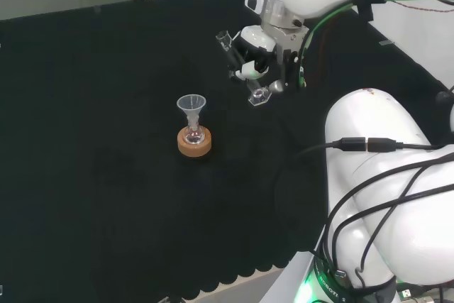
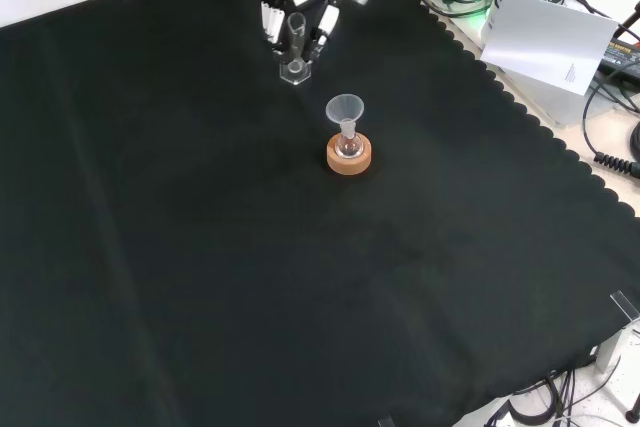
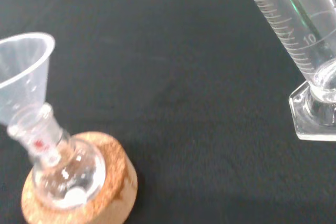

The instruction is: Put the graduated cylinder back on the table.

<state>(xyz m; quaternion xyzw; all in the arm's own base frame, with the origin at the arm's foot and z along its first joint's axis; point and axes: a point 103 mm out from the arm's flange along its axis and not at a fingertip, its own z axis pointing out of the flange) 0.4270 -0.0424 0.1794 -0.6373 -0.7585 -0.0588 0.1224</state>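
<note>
I hold the graduated cylinder (image 1: 241, 69) tilted in the curled hand (image 1: 257, 51) above the tabletop (image 1: 106, 104) — next I must upright it and lower gently.

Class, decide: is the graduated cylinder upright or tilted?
Tilted: in the head view the graduated cylinder leans in the hand, its foot off the cloth.
</note>
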